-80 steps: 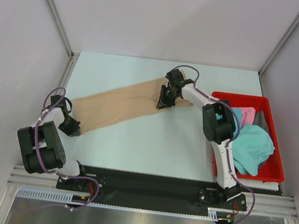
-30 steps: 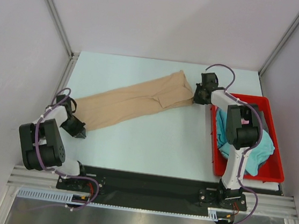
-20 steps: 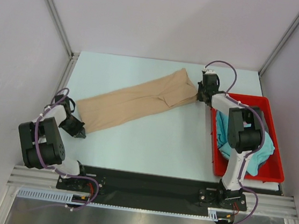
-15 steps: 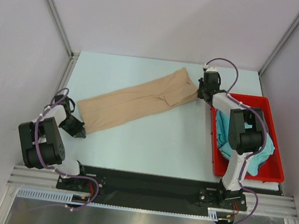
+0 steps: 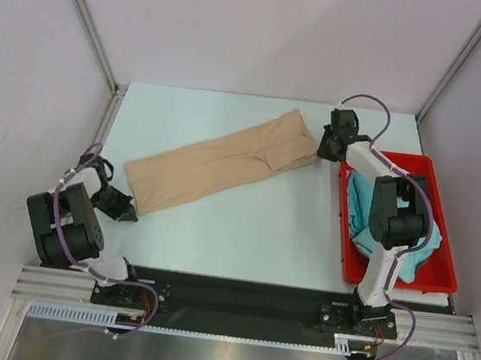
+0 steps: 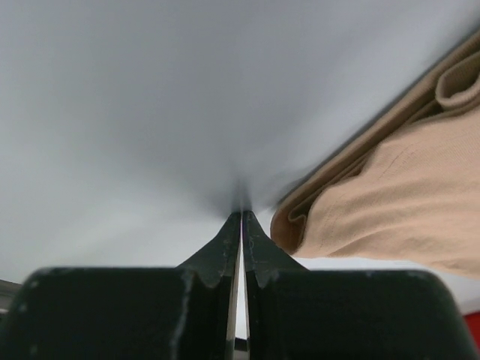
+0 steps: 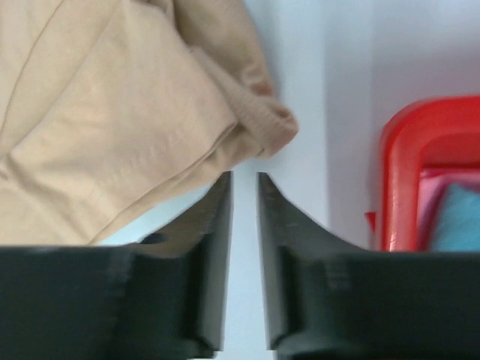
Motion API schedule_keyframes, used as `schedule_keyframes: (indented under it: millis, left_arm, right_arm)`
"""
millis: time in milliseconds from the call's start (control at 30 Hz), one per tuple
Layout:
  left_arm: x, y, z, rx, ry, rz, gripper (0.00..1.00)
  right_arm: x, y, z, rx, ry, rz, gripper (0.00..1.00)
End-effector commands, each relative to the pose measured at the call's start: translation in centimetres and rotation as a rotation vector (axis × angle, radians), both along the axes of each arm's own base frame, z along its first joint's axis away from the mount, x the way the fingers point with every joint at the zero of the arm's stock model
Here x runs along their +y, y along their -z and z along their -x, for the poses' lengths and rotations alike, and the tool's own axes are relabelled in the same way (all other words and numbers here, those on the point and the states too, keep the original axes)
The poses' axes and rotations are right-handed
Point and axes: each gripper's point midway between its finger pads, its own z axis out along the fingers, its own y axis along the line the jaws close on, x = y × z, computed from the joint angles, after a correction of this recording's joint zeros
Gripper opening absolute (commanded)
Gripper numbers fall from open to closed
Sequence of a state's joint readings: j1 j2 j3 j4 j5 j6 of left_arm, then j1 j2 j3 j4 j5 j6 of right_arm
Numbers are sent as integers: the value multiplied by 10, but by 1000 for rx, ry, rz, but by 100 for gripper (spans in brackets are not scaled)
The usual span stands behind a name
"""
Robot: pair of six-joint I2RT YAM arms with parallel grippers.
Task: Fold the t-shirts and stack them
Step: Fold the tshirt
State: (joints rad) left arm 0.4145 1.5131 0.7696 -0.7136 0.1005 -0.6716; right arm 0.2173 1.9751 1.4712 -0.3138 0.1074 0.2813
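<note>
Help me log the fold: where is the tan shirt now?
Top view: the tan shirt lies diagonally across the table, from the left gripper to the right gripper beside the red bin.

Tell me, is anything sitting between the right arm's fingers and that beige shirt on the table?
Nothing visible does. The right fingers sit just off the beige shirt at its corner, with only a sliver of bare table between them. The red bin stands off to the side, not in between.
</note>
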Motion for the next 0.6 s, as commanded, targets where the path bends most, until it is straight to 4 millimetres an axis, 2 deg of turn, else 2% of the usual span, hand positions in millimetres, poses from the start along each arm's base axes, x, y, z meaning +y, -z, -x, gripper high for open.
schedule_keyframes:
  millis: [0, 33, 100, 267, 367, 433, 467, 500, 567]
  left_arm:
    - [47, 30, 23, 119, -51, -152, 8]
    - [52, 29, 23, 119, -54, -153, 8]
    - [67, 27, 25, 122, -94, -166, 7]
    - [93, 24, 31, 145, -115, -196, 6]
    - [95, 5, 23, 75, -95, -221, 6]
    - [84, -4, 23, 41, -78, -209, 13]
    - [83, -17, 20, -8, -82, -227, 20]
    - [76, -21, 19, -29, -81, -213, 40]
    - [57, -32, 9, -92, -60, -163, 55]
  right_arm:
    - [17, -34, 6, -23, 3, -137, 21]
    - [22, -29, 13, -8, -3, -146, 11]
    - [22, -25, 18, 2, 2, -149, 7]
    - [16, -18, 22, 28, 15, -142, 15]
    - [13, -21, 20, 26, 21, -143, 18]
    - [14, -23, 17, 20, 23, -148, 19]
    - [19, -26, 17, 22, 7, -170, 19]
    - [20, -27, 17, 25, 1, -175, 19]
    - [23, -30, 16, 25, -6, -188, 19]
